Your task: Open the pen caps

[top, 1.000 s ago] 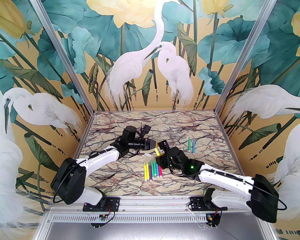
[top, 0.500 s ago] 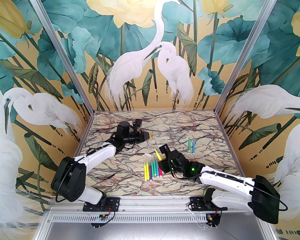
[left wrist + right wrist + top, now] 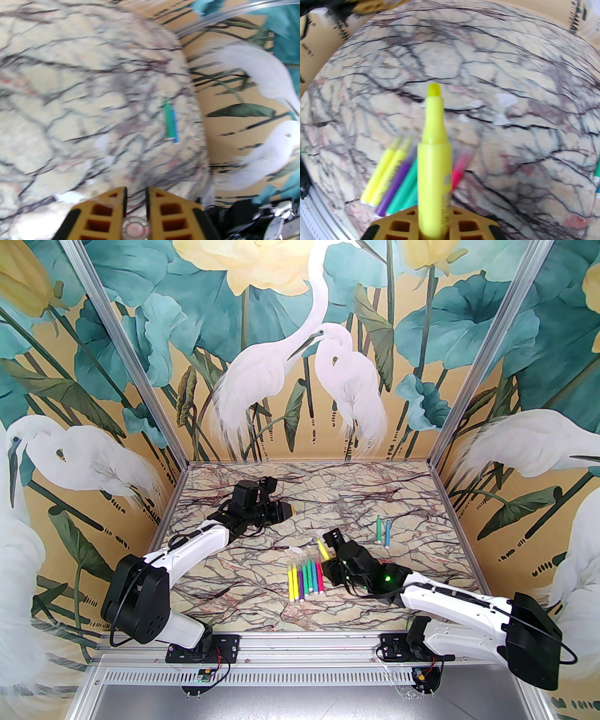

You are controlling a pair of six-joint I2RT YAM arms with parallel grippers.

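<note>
The left hand [image 3: 289,511] is pressed together on what looks like a clear pen cap [image 3: 134,228]. Best to release it low over bare tabletop [image 3: 225,582]. Just past the capped row of pens [image 3: 305,578], the right hand [image 3: 328,553] pinches the uncapped yellow pen [image 3: 434,164]. It should lay the pen apart from that row.

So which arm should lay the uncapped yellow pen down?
Right, probably: the right tool grips the yellow pen just beside the row of capped pens; the left tool sits farther away.
</note>
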